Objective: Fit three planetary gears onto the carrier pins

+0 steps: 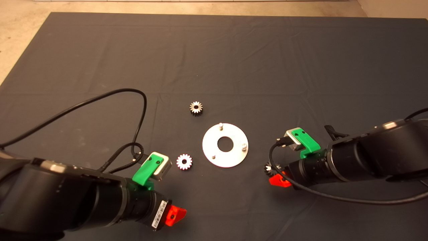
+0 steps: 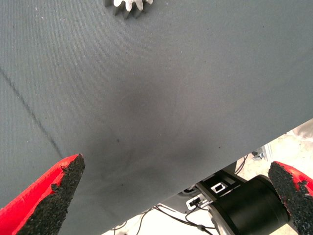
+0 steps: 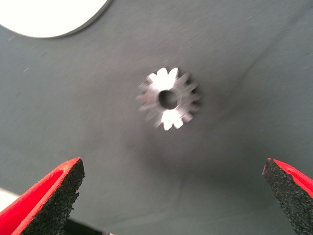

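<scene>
The shiny carrier disc (image 1: 234,156) lies flat at mid-mat, and its three carrier pins (image 1: 220,126) stand bare. One planetary gear (image 1: 196,107) lies beyond the disc's left side. Another gear (image 1: 184,162) lies just left of the disc. A third gear (image 1: 268,168) sits right of the disc, half hidden under my right gripper (image 1: 276,176). In the right wrist view that gear (image 3: 168,98) lies flat on the mat, ahead of the open right gripper (image 3: 173,169) and apart from the fingers. My left gripper (image 2: 176,169) is open and empty, near the front edge, with a gear (image 2: 128,6) ahead of it.
A black cable (image 1: 140,110) loops over the mat left of the gears. The dark mat (image 1: 234,60) stretches far behind the disc. The disc's rim (image 3: 49,19) shows in the right wrist view. Floor and equipment (image 2: 234,200) appear past the mat's front edge.
</scene>
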Controlling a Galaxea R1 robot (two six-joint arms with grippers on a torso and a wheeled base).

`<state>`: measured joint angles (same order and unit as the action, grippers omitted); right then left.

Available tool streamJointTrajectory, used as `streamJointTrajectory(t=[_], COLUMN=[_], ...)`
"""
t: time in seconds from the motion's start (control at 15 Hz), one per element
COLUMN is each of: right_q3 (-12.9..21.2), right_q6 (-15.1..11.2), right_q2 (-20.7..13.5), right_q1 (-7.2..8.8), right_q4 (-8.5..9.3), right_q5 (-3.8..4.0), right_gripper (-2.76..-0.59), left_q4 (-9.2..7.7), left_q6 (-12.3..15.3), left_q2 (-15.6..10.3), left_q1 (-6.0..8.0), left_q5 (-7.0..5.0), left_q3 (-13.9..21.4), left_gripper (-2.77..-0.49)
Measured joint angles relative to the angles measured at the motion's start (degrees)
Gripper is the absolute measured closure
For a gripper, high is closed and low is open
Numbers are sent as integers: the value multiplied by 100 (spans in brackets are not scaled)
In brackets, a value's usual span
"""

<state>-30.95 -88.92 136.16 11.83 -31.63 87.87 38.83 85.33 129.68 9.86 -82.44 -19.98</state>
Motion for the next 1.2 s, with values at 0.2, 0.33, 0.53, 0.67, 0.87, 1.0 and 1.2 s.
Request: streamJointTrajectory(t=[0.2,0.33,0.53,0.67,0.87,1.0,1.2], right_q3=[-135,-162,-241,-285,-397,-442,-583], right_q6=[39,61,111,192,258,304,444], right_q2=[1,4,4,6,34,61,149], right_q1=[-139,-219,-310,-472,-577,-599,-623], right_q4=[-1,1,-2,-2,-4,-23,-48], right_q5=[0,-2,-2,-2,0,-5,-2], right_gripper=[-275,-275,-275,-275,-275,-275,-275], left_q4=[0,0,0,0,0,0,0], left_q6=[1,0,2,0,0,1,0], left_q2=[0,0,0,2,2,2,2], left_q1=[2,0,1,0,0,0,0], left_q5=[-2,-1,0,0,1,1,1], left_q3=[0,0,0,0,0,0,0], left_gripper=[-275,-275,-275,-275,-275,-275,-275])
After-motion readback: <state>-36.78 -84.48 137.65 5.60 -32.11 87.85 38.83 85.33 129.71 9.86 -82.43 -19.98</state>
